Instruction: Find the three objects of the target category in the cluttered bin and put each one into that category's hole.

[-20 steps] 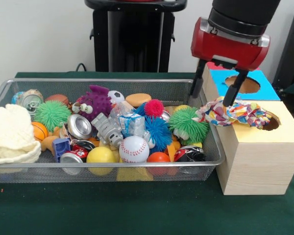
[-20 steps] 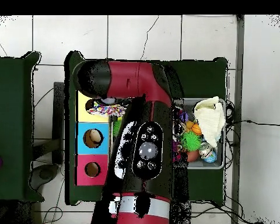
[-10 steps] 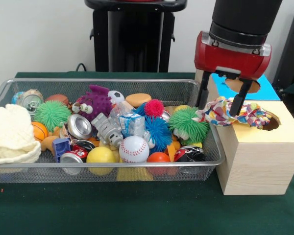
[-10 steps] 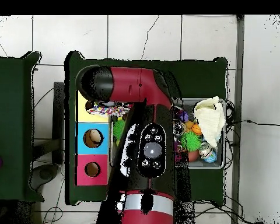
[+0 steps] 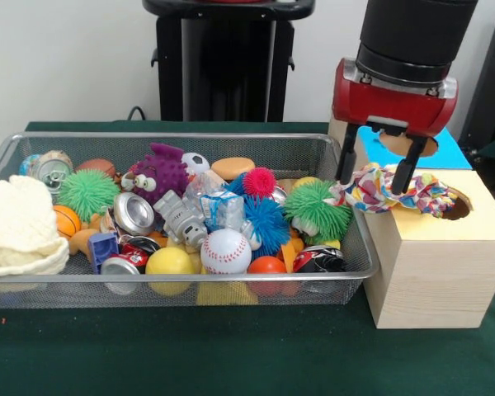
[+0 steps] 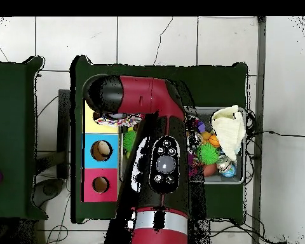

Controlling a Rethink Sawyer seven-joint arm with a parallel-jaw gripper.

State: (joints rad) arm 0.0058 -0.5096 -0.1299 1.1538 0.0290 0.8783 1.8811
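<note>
Since a second ago your gripper (image 5: 374,173) has shifted slightly toward the wooden box (image 5: 433,268) and sits a little lower. Its two fingers (image 5: 345,162) stand spread, spaced along the length of the multicoloured rope toy (image 5: 388,190), which lies draped over the box's top edge next to the dark hole (image 5: 455,205), partly overhanging the wire bin (image 5: 181,285). You can see the toy on the yellow panel (image 6: 90,119) from overhead too.

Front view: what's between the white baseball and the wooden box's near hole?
In the front view, going from the baseball toward the hole: the blue spiky ball, the green fuzzy ball, the bin's wire end wall, then the multicoloured rope toy draped at the hole.
</note>
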